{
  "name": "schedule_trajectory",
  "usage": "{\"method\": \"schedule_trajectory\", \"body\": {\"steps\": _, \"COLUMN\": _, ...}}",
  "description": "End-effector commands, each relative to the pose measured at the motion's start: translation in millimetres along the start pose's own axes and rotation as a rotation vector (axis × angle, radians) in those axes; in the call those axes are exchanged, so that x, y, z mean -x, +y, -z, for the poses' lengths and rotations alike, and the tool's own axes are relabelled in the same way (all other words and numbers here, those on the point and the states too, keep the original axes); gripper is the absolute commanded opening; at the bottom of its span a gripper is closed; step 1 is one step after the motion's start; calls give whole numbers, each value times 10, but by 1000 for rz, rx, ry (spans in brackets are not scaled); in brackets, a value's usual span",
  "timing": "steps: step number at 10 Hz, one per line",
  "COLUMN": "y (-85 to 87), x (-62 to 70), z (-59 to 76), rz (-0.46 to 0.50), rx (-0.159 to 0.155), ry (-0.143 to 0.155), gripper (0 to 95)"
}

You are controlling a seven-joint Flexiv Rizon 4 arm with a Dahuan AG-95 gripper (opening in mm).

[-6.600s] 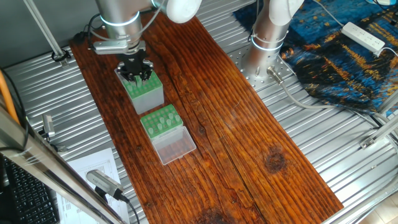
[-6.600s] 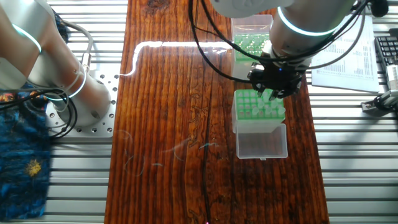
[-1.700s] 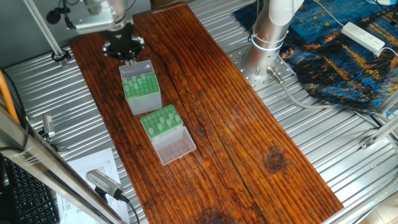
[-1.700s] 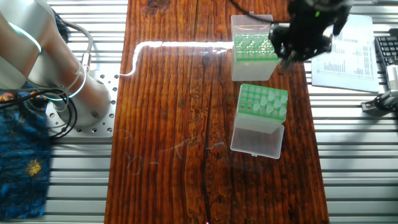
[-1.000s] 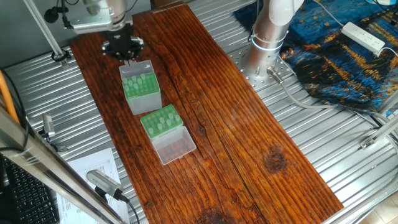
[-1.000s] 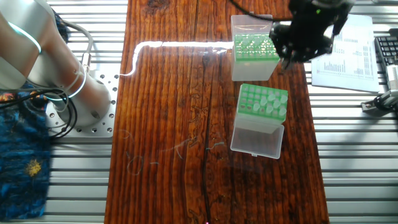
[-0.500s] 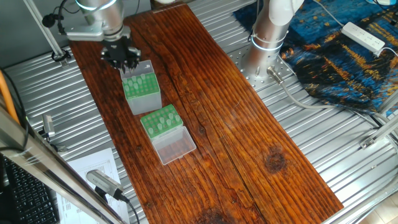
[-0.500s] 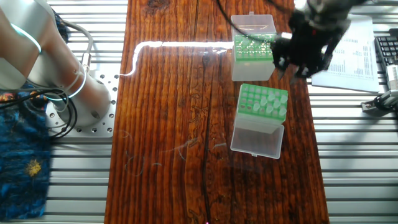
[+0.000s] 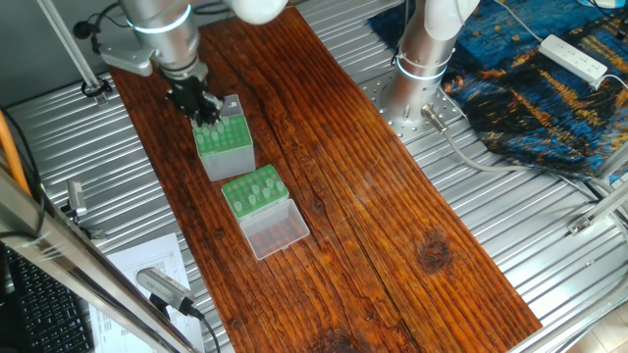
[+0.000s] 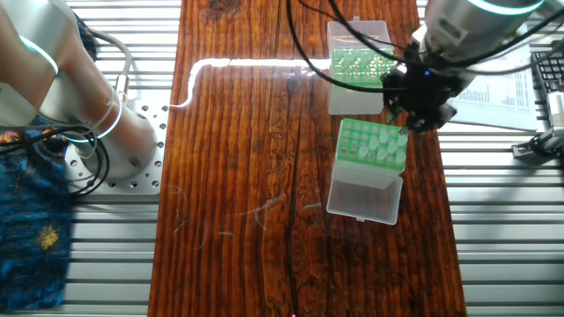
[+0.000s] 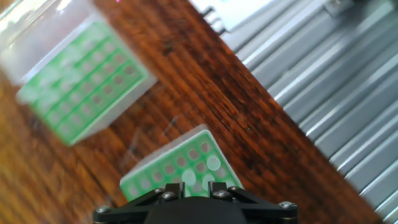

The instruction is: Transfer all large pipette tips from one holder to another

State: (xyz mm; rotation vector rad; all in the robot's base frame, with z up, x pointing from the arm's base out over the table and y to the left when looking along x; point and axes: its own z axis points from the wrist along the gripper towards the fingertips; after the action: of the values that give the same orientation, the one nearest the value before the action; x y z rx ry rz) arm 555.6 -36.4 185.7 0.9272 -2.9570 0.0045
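Dark wooden counter [image 9: 373, 186] lies under my gripper [image 10: 407, 121], which has risen over the tall holder [image 10: 359, 69] beside the low rack [image 10: 373, 144] already seating several large pipette tips [image 10: 385, 145], though whether it's carrying another I cannot tell.

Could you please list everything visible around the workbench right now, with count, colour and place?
Tall pipette tip holder: one, green top with translucent grey sides, far end of the plank.
Low pipette tip rack: one, green, beside the tall holder, clear lid folded open.
Large pipette tips: several, pale whitish-green, standing in the low rack.
Wooden plank: one, dark reddish brown, on the ribbed metal table.
Patterned cloth: one, blue and yellow, beyond the arm base.
Power strip: one, white, on the cloth.
Printed sheets: white, beside the plank.
Gripper: one, black, above the boxes; jaw state unclear.
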Motion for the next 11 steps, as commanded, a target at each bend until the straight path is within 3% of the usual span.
{"method": "schedule_trajectory", "body": {"steps": 1, "y": 110, "x": 6, "z": -212, "rz": -164, "rx": 0, "ry": -9, "gripper": 190}}
{"method": "schedule_trajectory", "body": {"steps": 6, "y": 115, "x": -26, "z": -235, "rz": -232, "rx": -13, "ry": 4, "gripper": 190}}
{"method": "schedule_trajectory", "body": {"steps": 7, "y": 115, "x": -26, "z": -235, "rz": -252, "rx": -22, "ry": 40, "gripper": 190}}
{"method": "schedule_trajectory", "body": {"steps": 8, "y": 115, "x": -26, "z": -235, "rz": -276, "rx": -30, "ry": 57, "gripper": 190}}
{"method": "schedule_trajectory", "body": {"steps": 11, "y": 122, "x": -32, "z": -216, "rz": -285, "rx": -55, "ry": 20, "gripper": 190}}
